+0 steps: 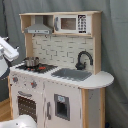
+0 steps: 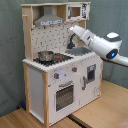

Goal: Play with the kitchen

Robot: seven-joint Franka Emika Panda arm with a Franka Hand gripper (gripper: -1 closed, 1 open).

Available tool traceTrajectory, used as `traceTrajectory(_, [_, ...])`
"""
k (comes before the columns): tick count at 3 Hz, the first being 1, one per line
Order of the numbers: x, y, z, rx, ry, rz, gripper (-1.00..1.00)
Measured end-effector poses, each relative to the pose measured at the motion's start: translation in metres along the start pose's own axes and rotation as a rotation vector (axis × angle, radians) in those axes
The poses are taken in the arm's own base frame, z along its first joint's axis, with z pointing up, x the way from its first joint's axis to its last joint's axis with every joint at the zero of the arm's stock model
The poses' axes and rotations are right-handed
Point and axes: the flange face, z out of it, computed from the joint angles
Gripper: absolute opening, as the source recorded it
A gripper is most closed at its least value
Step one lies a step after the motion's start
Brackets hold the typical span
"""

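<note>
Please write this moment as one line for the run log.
arm: held in front of kitchen | end effector: visible | pot: on stove | oven door: closed

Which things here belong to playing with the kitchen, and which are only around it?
Belong to the job:
- kitchen
- small metal pot on the stove
- black faucet and sink
- oven door
- robot arm, held in front of the kitchen

Only around:
- grey curtain behind
- wooden table underneath
</note>
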Motion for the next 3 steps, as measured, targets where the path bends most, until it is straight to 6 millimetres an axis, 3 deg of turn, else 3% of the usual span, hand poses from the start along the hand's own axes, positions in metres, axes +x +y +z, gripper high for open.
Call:
traceTrajectory(2, [0.041, -0.039, -0.039, -0.050, 0.023, -0.245, 1.00])
traceTrajectory(3, [0.066, -0.071, -0.067, -0.050, 0.041, -0.348, 1.00])
